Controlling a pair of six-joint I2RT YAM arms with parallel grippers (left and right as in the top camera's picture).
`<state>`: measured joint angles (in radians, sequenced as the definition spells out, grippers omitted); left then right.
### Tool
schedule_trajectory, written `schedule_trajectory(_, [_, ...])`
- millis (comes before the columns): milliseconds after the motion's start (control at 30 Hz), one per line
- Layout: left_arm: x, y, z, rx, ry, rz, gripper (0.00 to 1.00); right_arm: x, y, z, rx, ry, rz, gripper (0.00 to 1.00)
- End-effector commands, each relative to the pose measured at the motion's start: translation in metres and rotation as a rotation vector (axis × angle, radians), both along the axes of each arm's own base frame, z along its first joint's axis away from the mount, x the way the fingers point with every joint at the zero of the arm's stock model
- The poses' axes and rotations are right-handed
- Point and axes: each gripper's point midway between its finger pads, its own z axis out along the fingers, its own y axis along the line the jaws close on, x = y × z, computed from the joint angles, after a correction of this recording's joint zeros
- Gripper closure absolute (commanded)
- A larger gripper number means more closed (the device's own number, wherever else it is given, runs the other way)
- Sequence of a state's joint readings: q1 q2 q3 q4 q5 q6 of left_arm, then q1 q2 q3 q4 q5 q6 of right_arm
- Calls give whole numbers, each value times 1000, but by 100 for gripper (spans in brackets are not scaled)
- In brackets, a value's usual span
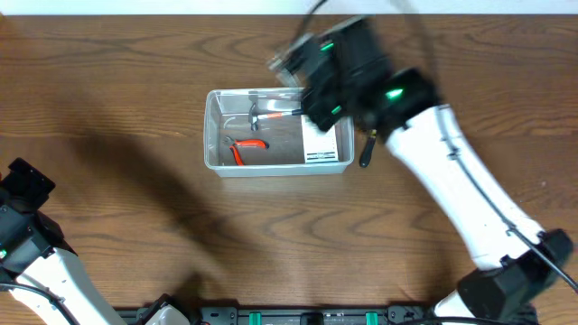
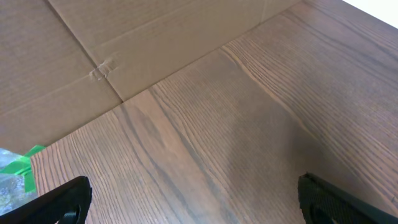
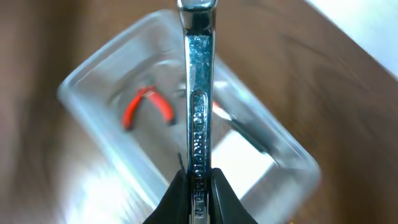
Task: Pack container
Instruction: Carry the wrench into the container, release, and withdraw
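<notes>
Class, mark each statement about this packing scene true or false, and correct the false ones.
1. The right hand grips a shiny chrome wrench above the clear plastic rectangular tub. True.
2. The red-handled pliers lie on the wooden table, outside the tub. False: they lie inside the tub.
3. The left hand holds a tool. False: it is open and empty, over bare table.
4. A black-handled tool lies on the table just outside the tub. True.
</notes>
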<state>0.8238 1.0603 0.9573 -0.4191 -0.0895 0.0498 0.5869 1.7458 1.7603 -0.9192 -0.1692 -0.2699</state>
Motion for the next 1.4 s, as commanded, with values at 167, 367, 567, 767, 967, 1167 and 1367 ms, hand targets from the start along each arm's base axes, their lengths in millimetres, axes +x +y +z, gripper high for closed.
schedule_trajectory(167, [-1,4,13,25,-15,16,2,-25,57,-106,-334,-142,688,99])
schedule_trajectory(367, [-1,4,13,25,-15,16,2,16,80,-154,-330,-219,701,99])
schedule_trajectory(567, [-1,4,13,25,-15,16,2,47,90,-177,-307,-285,663,99])
schedule_trajectory(767, [-1,4,13,25,-15,16,2,53,88,-183,-297,-273,632,98])
schedule_trajectory(967, [-1,4,13,25,-15,16,2,66,89,-173,-264,-272,495,51])
schedule_trajectory(1167, [-1,4,13,25,-15,16,2,75,70,-90,-144,-254,165,45])
schedule_trajectory(1367, [-1,4,13,25,-15,16,2,55,7,15,-8,-237,-68,43])
